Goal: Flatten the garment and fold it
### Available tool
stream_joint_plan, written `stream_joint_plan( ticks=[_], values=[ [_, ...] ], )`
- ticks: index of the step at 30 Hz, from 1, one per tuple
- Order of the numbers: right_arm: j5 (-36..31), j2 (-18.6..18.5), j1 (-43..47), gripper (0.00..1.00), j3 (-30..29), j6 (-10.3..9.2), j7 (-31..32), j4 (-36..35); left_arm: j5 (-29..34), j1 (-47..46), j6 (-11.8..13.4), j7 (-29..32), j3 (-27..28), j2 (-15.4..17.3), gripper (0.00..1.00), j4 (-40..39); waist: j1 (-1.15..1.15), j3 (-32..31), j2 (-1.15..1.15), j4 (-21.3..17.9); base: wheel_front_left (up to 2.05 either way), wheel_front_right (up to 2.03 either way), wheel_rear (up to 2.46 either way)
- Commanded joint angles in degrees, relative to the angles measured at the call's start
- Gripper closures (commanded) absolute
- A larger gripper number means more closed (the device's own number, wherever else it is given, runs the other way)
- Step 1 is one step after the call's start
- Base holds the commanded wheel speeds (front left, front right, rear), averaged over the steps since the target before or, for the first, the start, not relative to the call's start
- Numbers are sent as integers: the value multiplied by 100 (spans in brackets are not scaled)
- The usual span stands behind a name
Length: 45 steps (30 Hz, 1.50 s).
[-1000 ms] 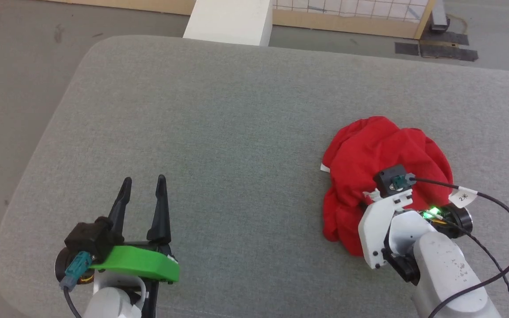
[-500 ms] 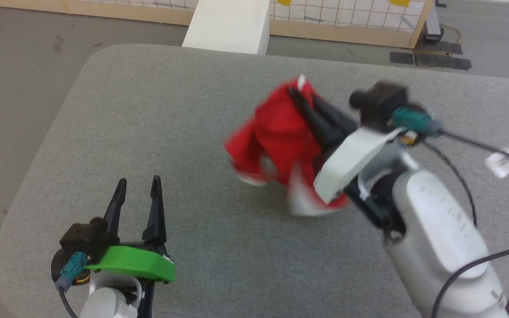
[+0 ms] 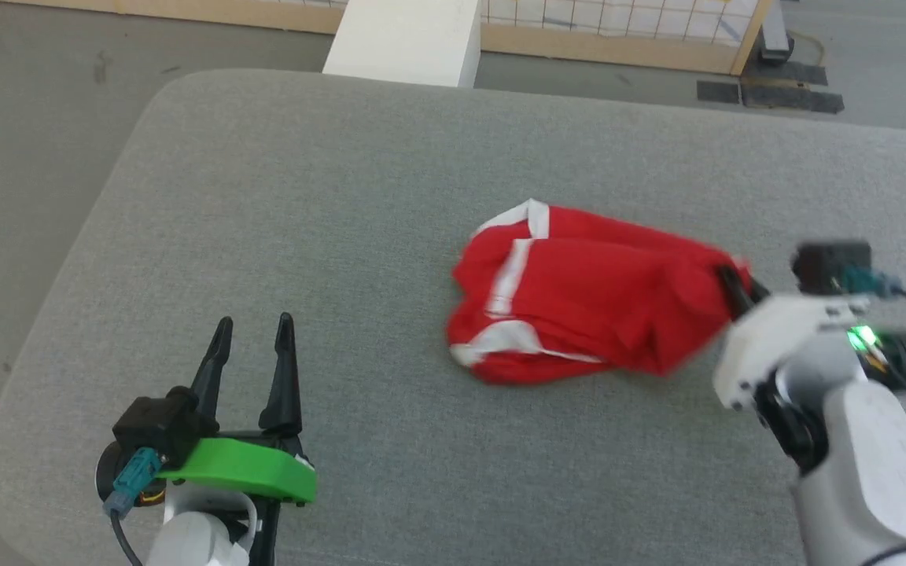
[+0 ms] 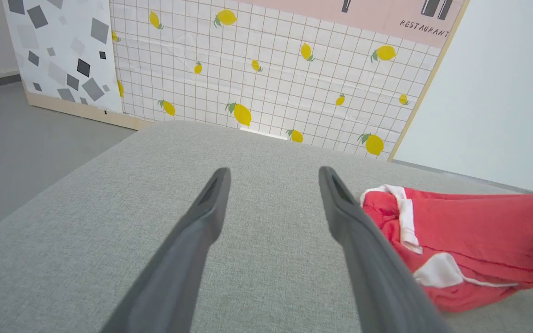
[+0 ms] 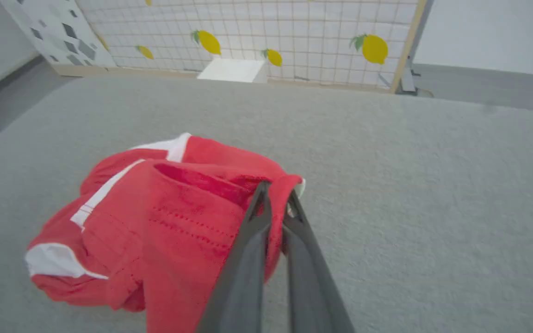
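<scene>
Red garment (image 3: pixel 579 310) with white stripes lies crumpled on the grey padded table (image 3: pixel 327 196), somewhat right of the table's middle. The right gripper (image 3: pixel 730 281), toward the table's right side, has its fingers pressed together, pinching a fold of the garment's edge. The left gripper (image 3: pixel 255 322), over the table's near-left part, has its fingers spread wide and holds nothing.

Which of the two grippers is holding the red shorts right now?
The right gripper, pinched shut on an edge of the shorts; the left gripper, with the green mount, stands open, clear of the fabric.
</scene>
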Motion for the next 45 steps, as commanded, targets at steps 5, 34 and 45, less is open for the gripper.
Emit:
stream_joint_plan(
  ticks=[5,34,45],
  values=[
    [-196,-4,292,100,-916,-9,-219,472,73,-132,-49,-20,-47,-27,0,44,0,100,0,-133,0,0,0],
    [-1178,-145,799,18,1835,-9,-119,-333,-33,-350,-21,-20,-206,-28,0,-100,0,371,0,54,0,0,0],
    [-1010,-283,-112,100,1075,-9,-153,-6,-95,-438,7,-21,-259,-28,0,-97,0,539,0,207,0,0,0]
  ],
)
